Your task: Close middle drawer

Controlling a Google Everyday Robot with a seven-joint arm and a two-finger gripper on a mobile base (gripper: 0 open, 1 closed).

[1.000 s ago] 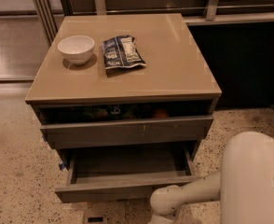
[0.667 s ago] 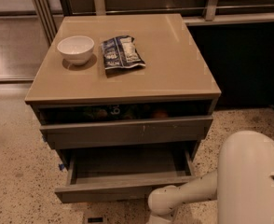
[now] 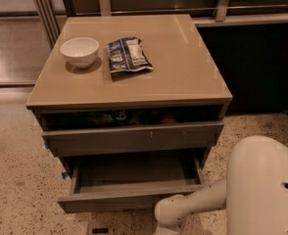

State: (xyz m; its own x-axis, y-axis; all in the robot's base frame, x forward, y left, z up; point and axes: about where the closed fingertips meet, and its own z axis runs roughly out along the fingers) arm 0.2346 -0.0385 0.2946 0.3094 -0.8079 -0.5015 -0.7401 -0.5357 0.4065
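The middle drawer (image 3: 134, 179) is pulled well out of the cabinet, low in the camera view. Its grey floor is bare, and its plain flat front (image 3: 119, 201) faces me. My white arm (image 3: 198, 205) reaches in from the bottom right. Its rounded joint (image 3: 169, 214) sits just in front of the right part of the drawer front. My gripper is not in view; it lies below the bottom edge of the picture, past that joint.
Above, a grey drawer front with a small pale scratch (image 3: 151, 134) stands slightly open, with dim items behind it. On the tan cabinet top (image 3: 183, 67) are a white bowl (image 3: 79, 51) and a dark snack bag (image 3: 128, 55). Speckled floor lies all around.
My arm's rounded joint has barely moved along the drawer front. The drawer stands as far out as before.
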